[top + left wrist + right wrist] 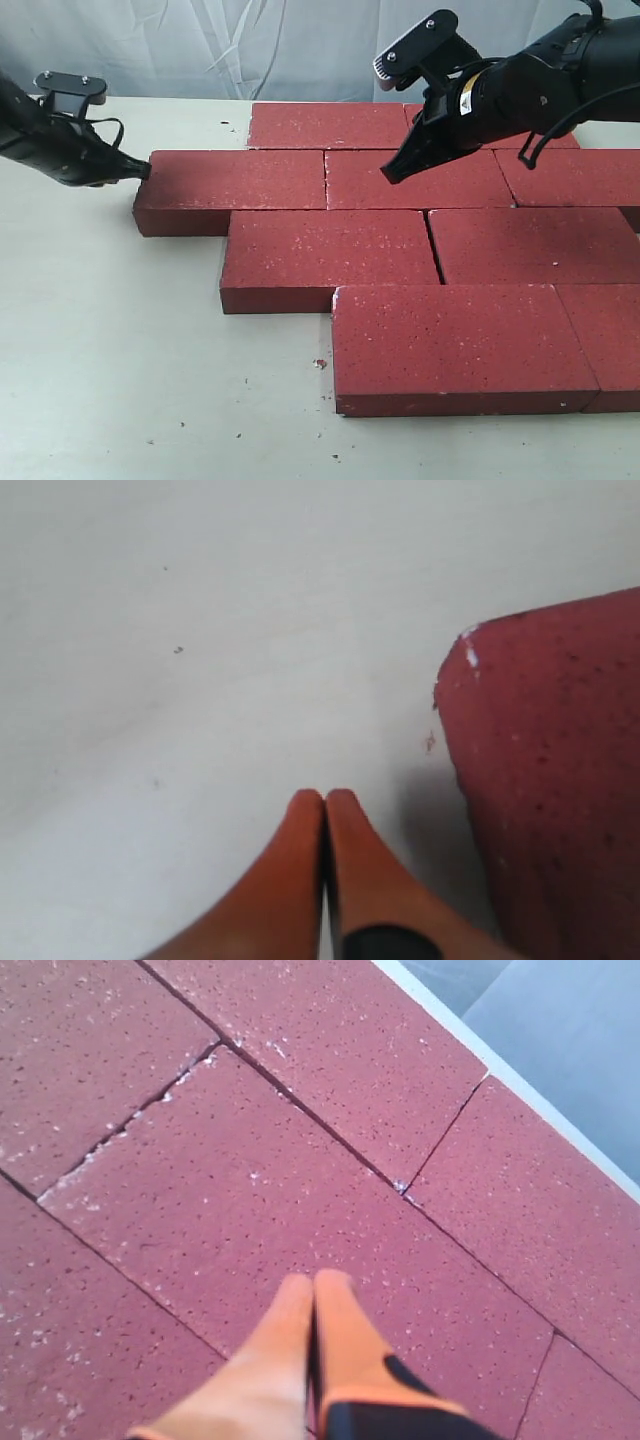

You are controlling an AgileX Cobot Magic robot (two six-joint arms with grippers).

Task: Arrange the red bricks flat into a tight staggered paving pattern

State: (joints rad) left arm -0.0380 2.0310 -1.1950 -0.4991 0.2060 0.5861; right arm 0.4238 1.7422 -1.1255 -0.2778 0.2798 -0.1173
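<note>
A: left gripper (146,170)?
B: jaws together, tip beside end brick (235,190) corner.
A: right gripper (388,176)?
B: together too, empty. bricks (440,250) flat, staggered, right under it.

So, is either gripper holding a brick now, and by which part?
Nothing is held. The left gripper, jaws shut, is beside the corner of one brick; the right gripper, jaws shut, is above the red bricks.

Bright, diffuse light is falling evenly across the scene, the red bricks (330,260) are casting thin, soft shadows onto the table (120,350), and the left gripper (325,796) and right gripper (313,1280) are appearing blurred, sitting out of focus close to each wrist lens.
</note>
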